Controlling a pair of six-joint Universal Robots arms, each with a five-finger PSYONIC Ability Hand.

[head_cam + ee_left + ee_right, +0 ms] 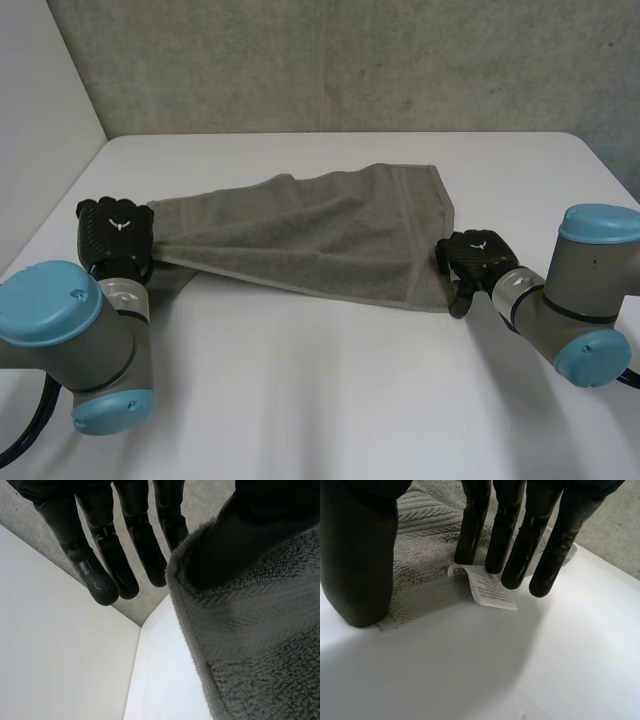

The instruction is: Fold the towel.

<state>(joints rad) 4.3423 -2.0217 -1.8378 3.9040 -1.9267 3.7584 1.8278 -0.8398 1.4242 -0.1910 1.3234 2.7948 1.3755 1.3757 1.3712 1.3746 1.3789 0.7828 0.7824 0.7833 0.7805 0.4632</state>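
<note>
The grey towel (pixel 320 230) stretches across the white table (pixel 330 400) between my two hands. My left hand (pixel 115 232) holds its bunched left end a little off the table. Beside that hand's straight fingers (pixel 100 555), the towel (pixel 260 645) wraps round the thumb, which clamps it. My right hand (pixel 478 258) rests at the towel's near right corner. Its straight fingertips (pixel 520 545) touch the towel (pixel 425 540) beside a white label (pixel 490 590). The thumb (pixel 355 555) stands on the towel's edge, apart from the fingers, so nothing is pinched.
A grey concrete wall (pixel 350 60) runs behind the table. A white panel (pixel 40 120) closes off its left side. Bare tabletop lies in front of the towel, between the arms.
</note>
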